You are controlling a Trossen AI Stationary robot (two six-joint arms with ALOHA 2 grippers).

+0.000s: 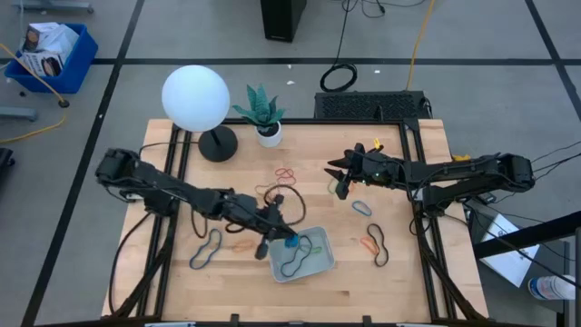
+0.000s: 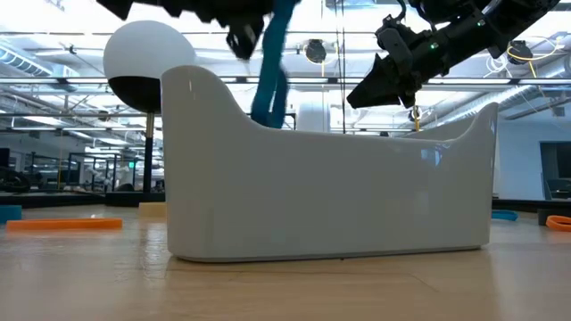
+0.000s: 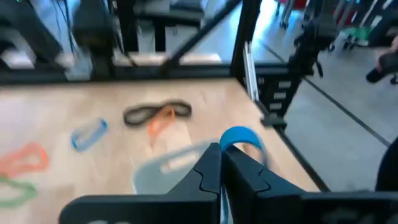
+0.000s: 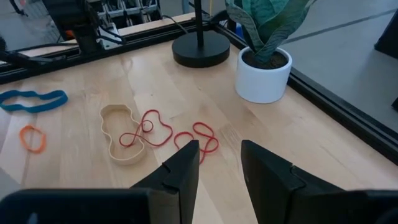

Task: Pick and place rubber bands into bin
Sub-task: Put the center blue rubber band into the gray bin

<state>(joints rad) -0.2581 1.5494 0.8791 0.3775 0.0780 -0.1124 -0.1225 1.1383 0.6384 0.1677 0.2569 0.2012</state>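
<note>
High view: the left gripper pinches a blue rubber band over the bin's rim; two bands, black and green, already lie inside, and many more wait scattered around the bin.

Low view: the bin is a smooth, glossy pale tray with rounded walls; the blue loop hangs limp above it.

Left wrist view: fingers pressed together on the thin loop.

Right wrist view: the right gripper, jaws spread and empty, hovers beside the red bands far from the bin.
</note>
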